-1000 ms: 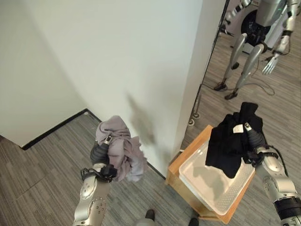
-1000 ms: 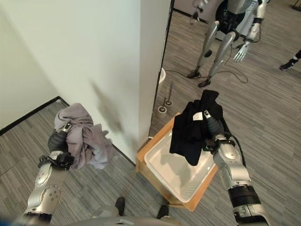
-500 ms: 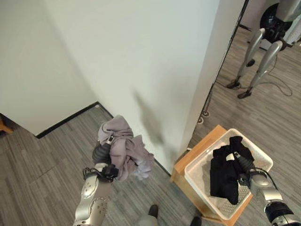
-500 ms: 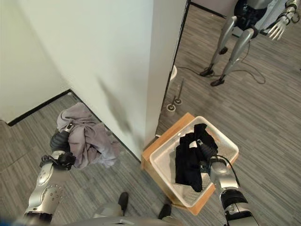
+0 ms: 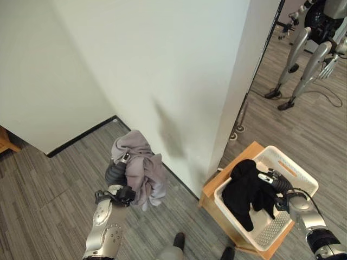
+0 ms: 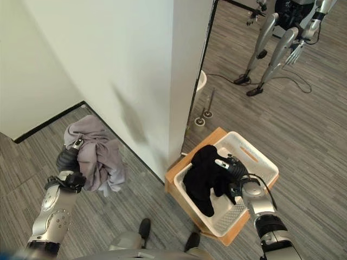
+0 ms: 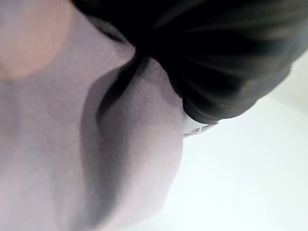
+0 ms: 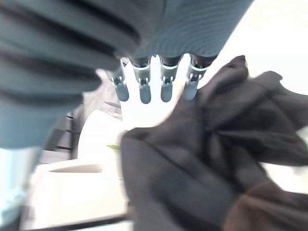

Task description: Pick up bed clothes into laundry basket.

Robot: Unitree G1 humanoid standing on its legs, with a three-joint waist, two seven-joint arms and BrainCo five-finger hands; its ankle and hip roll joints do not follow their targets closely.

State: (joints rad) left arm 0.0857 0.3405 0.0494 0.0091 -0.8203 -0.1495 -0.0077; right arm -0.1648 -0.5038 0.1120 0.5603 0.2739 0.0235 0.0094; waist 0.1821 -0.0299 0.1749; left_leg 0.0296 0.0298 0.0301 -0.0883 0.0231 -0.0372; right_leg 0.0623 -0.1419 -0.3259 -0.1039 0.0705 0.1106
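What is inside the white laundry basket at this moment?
A black garment lies inside the white laundry basket, partly draped over its far-left rim, with the right robot hand beside it, fingers straight. Bare mesh floor shows in the near corner. What lies under the garment is covered.

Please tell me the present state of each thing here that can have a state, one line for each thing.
black garment: lying in the basket, released.
grey garment: held up above the floor, hanging down.
laundry basket: upright on a wooden stand, partly filled.
left hand: shut on the grey garment.
right hand: open, fingers straight.
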